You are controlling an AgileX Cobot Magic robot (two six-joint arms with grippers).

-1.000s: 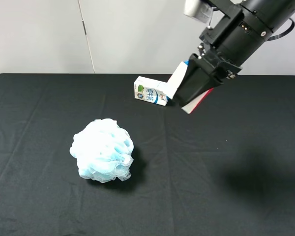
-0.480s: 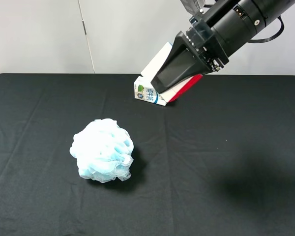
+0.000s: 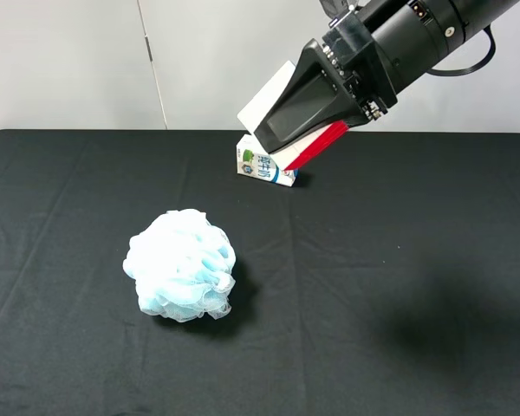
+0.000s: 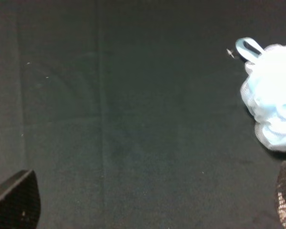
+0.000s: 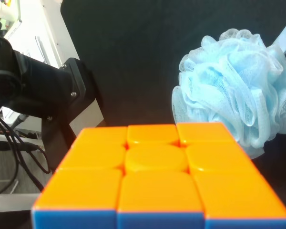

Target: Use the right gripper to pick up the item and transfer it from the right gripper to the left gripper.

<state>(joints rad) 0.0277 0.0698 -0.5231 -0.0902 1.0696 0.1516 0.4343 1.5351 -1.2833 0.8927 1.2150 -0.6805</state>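
My right gripper (image 3: 284, 132) is shut on the cube (image 3: 276, 94) and holds it in the air above the back of the table, over the milk carton, pointing down to the left. In the exterior view the cube shows a white face and a red face (image 3: 322, 143). In the right wrist view the cube (image 5: 157, 176) shows an orange face with a blue edge below and fills the foreground. My left gripper (image 4: 150, 210) is open and empty over bare black cloth, with its fingertips (image 4: 16, 202) at the picture's lower corners. It is out of the exterior view.
A pale-blue mesh bath sponge (image 3: 182, 264) lies left of the table's middle, and also shows in the left wrist view (image 4: 271, 105) and the right wrist view (image 5: 238, 100). A white-blue milk carton (image 3: 264, 165) lies at the back. A black arm part with cables (image 5: 38, 90) stands off the table's edge.
My right gripper has risen and swung left with the cube in it, tilting flatter, from right of the carton to above it. The sponge and carton have not moved.
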